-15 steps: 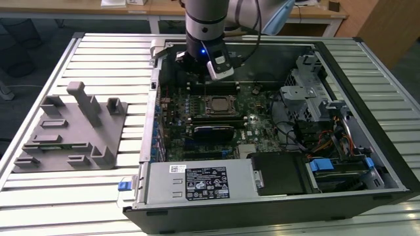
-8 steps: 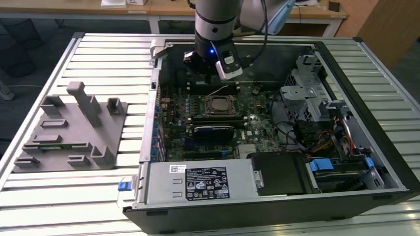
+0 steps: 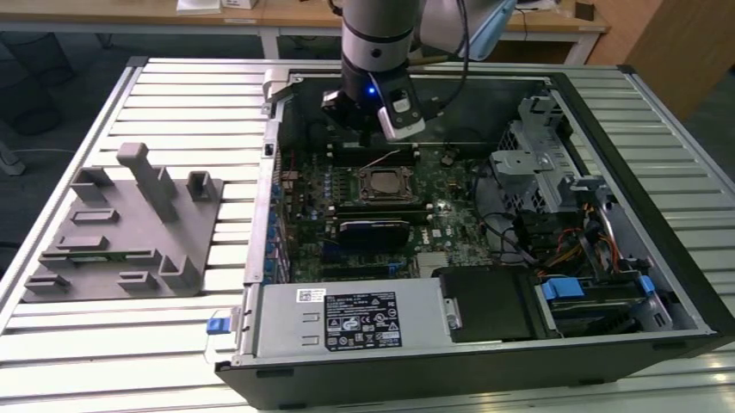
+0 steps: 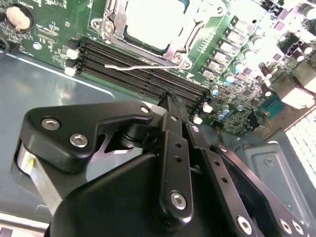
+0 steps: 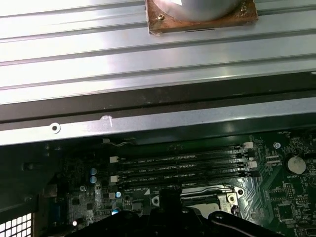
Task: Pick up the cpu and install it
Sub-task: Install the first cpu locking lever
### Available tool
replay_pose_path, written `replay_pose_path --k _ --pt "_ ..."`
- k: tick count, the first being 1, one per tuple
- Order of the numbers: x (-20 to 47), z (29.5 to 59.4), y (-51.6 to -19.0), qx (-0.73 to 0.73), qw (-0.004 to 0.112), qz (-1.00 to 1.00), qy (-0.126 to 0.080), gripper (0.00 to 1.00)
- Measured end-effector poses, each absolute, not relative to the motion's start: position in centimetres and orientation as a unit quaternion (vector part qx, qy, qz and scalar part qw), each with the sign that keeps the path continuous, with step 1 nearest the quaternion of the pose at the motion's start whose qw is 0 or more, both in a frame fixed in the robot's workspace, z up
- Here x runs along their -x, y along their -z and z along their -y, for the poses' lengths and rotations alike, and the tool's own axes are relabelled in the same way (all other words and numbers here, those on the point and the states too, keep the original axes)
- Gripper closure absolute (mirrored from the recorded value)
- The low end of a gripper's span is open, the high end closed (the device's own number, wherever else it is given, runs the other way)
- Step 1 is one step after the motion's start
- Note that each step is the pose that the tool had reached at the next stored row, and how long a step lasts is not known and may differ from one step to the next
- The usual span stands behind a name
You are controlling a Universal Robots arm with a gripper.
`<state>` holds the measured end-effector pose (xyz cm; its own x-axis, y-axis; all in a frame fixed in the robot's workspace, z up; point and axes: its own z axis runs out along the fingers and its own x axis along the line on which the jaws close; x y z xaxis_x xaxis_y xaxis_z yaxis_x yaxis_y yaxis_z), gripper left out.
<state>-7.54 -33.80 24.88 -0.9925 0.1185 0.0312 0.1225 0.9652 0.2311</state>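
My tool hangs inside the open computer case, over the far edge of the green motherboard, just beyond the memory slots. In the second wrist view my black fingers are pressed together with nothing between them. The cpu sits in its socket near the middle of the board, silvery top facing up, framed by the metal bracket; in the second wrist view it lies just past the memory slots from my fingertips, apart from them. A grey holder block rests on the slatted surface, towards the exterior view's left.
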Motion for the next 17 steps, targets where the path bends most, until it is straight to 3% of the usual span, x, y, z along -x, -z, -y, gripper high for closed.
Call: replay_pose_path --k 14,17 --pt "7.54 33.81 -24.18 0.087 -0.047 0.989 0.107 0.89" --pt "7.54 33.81 -23.93 0.086 -0.053 0.989 0.107 0.89"
